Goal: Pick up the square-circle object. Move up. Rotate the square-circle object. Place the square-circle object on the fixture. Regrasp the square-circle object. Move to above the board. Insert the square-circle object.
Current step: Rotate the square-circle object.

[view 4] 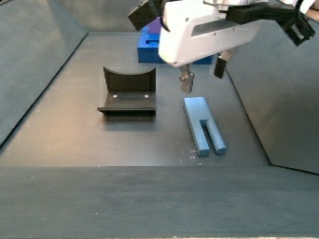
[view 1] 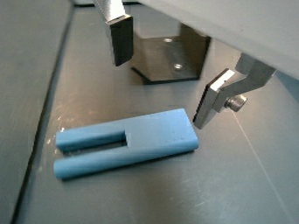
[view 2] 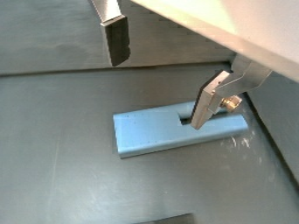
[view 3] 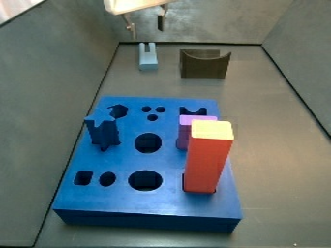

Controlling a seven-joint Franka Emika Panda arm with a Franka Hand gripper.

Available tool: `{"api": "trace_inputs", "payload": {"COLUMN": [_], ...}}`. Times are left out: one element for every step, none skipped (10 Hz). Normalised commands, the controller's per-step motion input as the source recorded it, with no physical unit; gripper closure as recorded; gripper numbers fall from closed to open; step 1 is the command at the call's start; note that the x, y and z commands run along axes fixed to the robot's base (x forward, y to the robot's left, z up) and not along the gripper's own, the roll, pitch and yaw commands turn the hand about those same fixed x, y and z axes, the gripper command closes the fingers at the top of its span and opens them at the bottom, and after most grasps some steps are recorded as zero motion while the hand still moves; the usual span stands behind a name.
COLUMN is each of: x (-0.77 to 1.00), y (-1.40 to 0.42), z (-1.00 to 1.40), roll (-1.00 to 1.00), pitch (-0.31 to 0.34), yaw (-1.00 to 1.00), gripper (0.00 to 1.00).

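Hand hangs open and empty just above the square-circle object, which lies flat on the table, lower centre of a wrist view, its long axis crossing between the fingers.

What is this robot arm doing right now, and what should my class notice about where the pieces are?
The Panda's gripper hangs open above the square-circle object, a pale blue bar lying flat on the dark floor; nothing is held. Both fingers are above the bar. The dark fixture stands beside the bar, apart from it. Further off, the blue board carries a tall red-orange block and a dark blue peg. The pickup has not happened yet.
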Motion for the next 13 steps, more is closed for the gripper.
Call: {"api": "trace_inputs", "payload": {"x": [0.03, 0.03, 0.03, 0.03, 0.03, 0.03, 0.03, 0.03, 0.03, 0.03, 0.03, 0.03, 0.03], "y": [0.0, 0.0, 0.0, 0.0, 0.0, 0.0, 0.0, 0.0, 0.0, 0.0, 0.0, 0.0, 0.0], "z": [-0.04, -0.04, -0.04, -0.04, -0.04, -0.04, -0.04, -0.04, -0.04, -0.04, -0.04, -0.04, -0.04], "roll": [0.0, 0.0, 0.0, 0.0, 0.0, 0.0, 0.0, 0.0, 0.0, 0.0, 0.0, 0.0, 0.0], "pitch": [-0.001, -0.001, -0.001, -0.001, -0.001, -0.001, -0.001, -0.001, -0.001, -0.001, -0.001, -0.001, -0.002], "yaw": [1.0, 1.0, 1.0, 1.0, 1.0, 1.0, 1.0, 1.0, 1.0, 1.0, 1.0, 1.0, 1.0], "gripper": [0.0, 0.0, 0.0, 0.0, 0.0, 0.0, 0.0, 0.0, 0.0, 0.0, 0.0, 0.0, 0.0]}}
